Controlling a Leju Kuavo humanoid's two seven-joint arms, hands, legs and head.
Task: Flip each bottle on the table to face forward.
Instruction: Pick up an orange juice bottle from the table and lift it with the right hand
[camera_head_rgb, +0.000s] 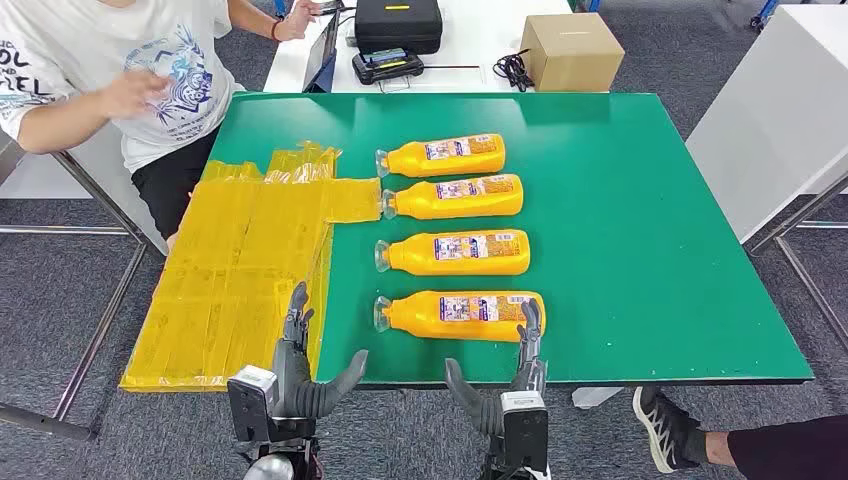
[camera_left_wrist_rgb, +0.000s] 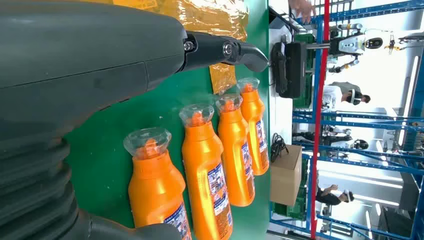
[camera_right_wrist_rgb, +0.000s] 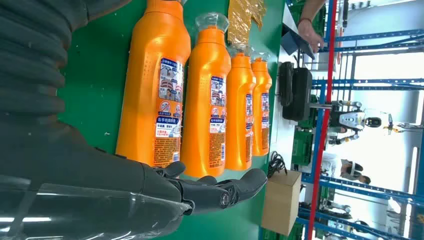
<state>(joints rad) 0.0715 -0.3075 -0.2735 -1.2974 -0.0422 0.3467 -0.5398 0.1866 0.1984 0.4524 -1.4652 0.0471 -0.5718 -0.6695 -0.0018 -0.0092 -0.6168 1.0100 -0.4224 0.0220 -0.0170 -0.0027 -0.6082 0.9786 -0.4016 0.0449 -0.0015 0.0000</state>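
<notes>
Several orange bottles lie side by side on the green table (camera_head_rgb: 650, 250), clear caps pointing left and labels facing up. The nearest bottle (camera_head_rgb: 460, 315) (camera_left_wrist_rgb: 155, 185) (camera_right_wrist_rgb: 157, 75) lies close to the front edge, and the farthest bottle (camera_head_rgb: 445, 155) is in the table's far half. My left hand (camera_head_rgb: 300, 370) (camera_left_wrist_rgb: 100, 55) is at the front edge, left of the nearest bottle's cap, fingers spread and holding nothing. My right hand (camera_head_rgb: 515, 385) (camera_right_wrist_rgb: 200, 192) is also empty. Its fingers (camera_head_rgb: 530, 325) reach up beside that bottle's base, and I cannot tell whether they touch it.
A sheet of yellow tape (camera_head_rgb: 240, 270) covers the table's left part under my left fingers. A person (camera_head_rgb: 120, 70) sits at the far left corner. A cardboard box (camera_head_rgb: 570, 50) and a black case (camera_head_rgb: 398, 22) stand behind the table. A shoe (camera_head_rgb: 660, 425) shows at front right.
</notes>
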